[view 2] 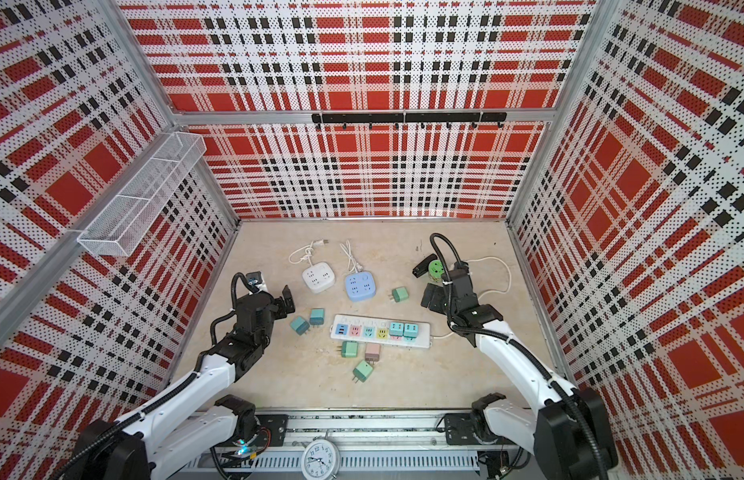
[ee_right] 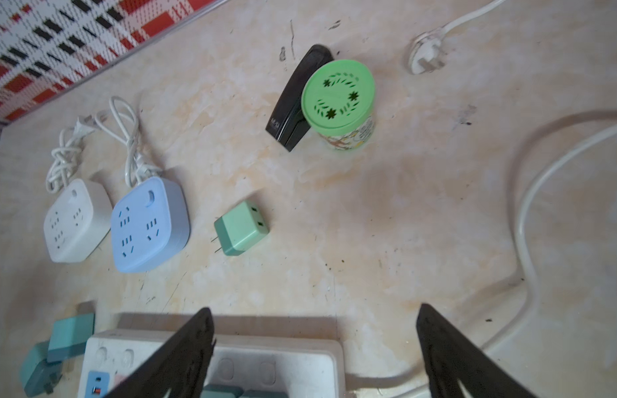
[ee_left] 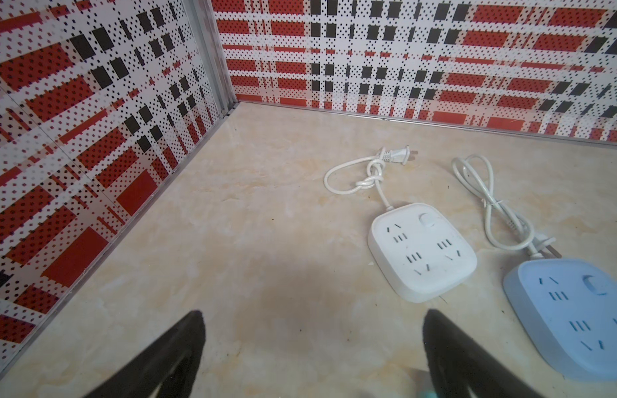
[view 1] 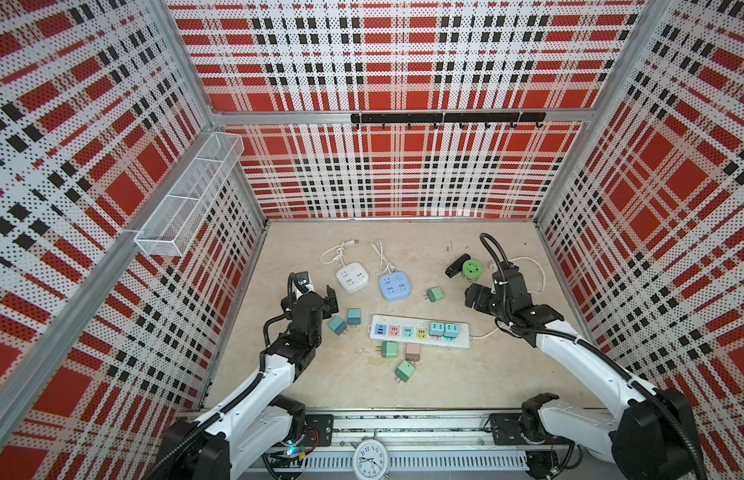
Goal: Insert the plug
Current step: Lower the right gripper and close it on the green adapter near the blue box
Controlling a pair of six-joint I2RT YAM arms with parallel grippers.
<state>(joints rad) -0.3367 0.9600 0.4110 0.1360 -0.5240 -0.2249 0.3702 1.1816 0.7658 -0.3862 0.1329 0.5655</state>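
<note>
A white power strip [view 1: 403,321] [ee_right: 272,361] lies mid-table, with two teal plugs [view 1: 443,329] seated at its right end. Several loose plugs lie around it, among them a green one [view 1: 434,294] [ee_right: 243,227] behind it and a pink one [view 1: 412,352] in front. My right gripper [view 1: 477,297] [ee_right: 314,308] hovers open and empty above the table behind the strip's right end. Over bare table at the left my left gripper [view 1: 310,293] [ee_left: 313,313] is open and empty, with two teal plugs [view 1: 344,321] to its right.
A white cube socket [view 1: 352,279] [ee_left: 422,251] and a blue one [view 1: 395,286] [ee_left: 575,320] sit behind the strip with knotted cords. Near my right gripper stand a black stapler [ee_right: 296,100] and a green-lidded jar [ee_right: 338,100]. The strip's white cable [ee_right: 527,213] loops right.
</note>
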